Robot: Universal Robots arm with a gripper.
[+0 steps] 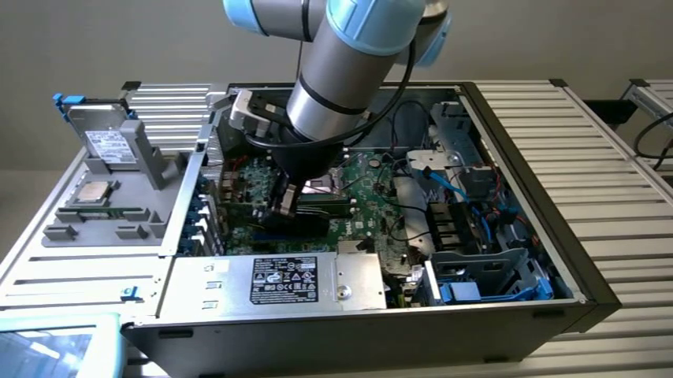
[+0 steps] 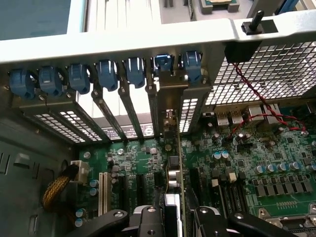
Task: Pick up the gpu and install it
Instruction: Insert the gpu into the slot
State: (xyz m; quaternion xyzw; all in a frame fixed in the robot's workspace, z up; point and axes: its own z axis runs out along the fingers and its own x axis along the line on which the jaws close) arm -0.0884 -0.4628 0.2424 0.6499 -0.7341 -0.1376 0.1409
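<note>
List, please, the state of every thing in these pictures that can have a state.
computer case, open, its side panel off.
gpu, upright on its edge above the motherboard; whether it is seated cannot be told.
gripper, inside the case, shut on the gpu.

You see the gpu point(image 2: 177, 168) edge-on: a thin green card standing upright over the motherboard point(image 2: 276, 163), running lengthwise toward the slot covers point(image 2: 106, 116).
</note>
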